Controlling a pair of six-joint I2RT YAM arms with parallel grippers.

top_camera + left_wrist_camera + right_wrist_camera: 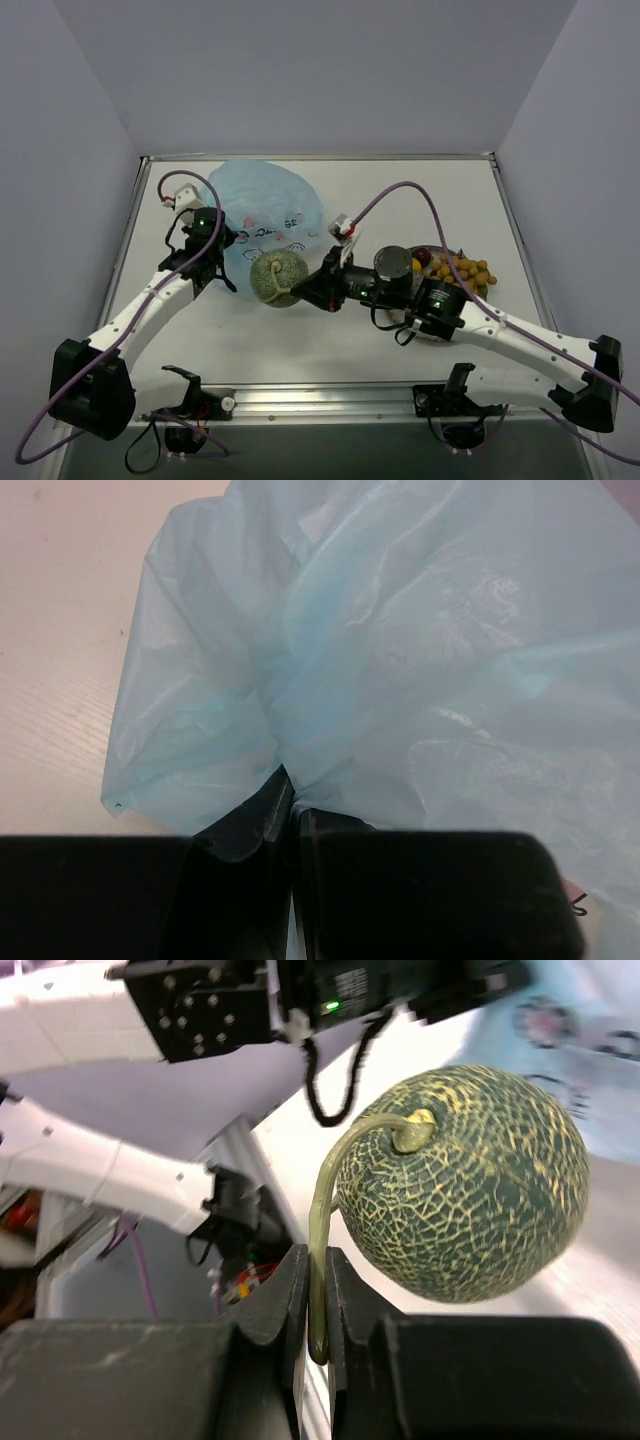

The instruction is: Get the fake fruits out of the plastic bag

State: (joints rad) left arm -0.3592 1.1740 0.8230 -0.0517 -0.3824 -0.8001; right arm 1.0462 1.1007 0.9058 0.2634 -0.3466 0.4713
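Green netted melon (pixel 278 276) left of centre in the air above the counter (pixel 400 200), right at the near edge of the plastic bag (pixel 262 205). Held only by its curved pale stem (pixel 330 1210), with the right fingers (pixel 295 1295) clamped on the lower end of that stem and the round body up and to one side of the tips. Lifted well clear of the counter.

Right arm (pixel 500 330) stretched high from the near right corner across to the left, wrist level, fingers pointing at the melon.

Left fingers (pixel 265 820) pressed together on a gathered fold of the bag's blue film at its left side. Left arm (pixel 150 300) extended from the near left corner, wrist bent down over the bag.

Bunch of orange-tan balls (pixel 465 270) and small dark red fruit (pixel 424 257) well right of the bag, close behind the right forearm and partly covered by it.

Inside of the bag not visible through the crumpled film. Lettering on its white panel too small to read.
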